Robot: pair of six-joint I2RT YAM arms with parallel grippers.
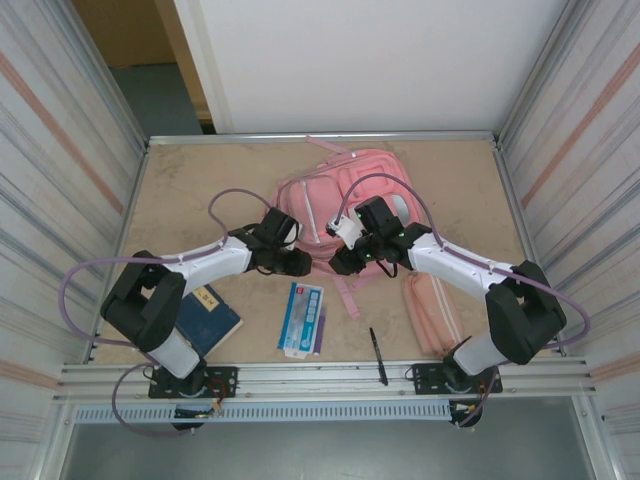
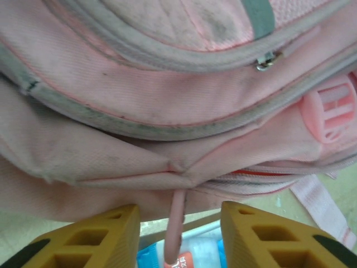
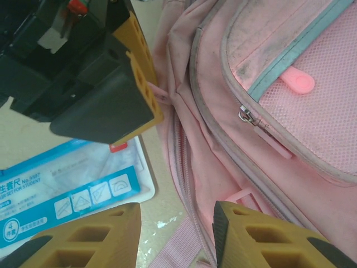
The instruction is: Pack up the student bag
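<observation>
The student bag (image 1: 352,192) is a pink backpack lying flat at the back middle of the table. Both grippers meet at its near edge. My left gripper (image 1: 303,264) is open, and its yellow fingers (image 2: 106,234) stand either side of a thin pink zip pull (image 2: 174,229) that hangs from the bag (image 2: 167,95) without touching them. My right gripper (image 1: 340,262) is also open and holds nothing. Its fingers (image 3: 256,234) straddle the bag's zipped side edge (image 3: 184,162) and a bit of bare table. The left gripper's black and yellow body (image 3: 100,72) is close by at upper left.
A blue and white geometry set packet (image 1: 302,318) lies just in front of the grippers, and also shows in the right wrist view (image 3: 61,184). A dark blue book (image 1: 210,315) lies front left. A black pen (image 1: 377,355) and a slim pink pencil case (image 1: 432,312) lie front right.
</observation>
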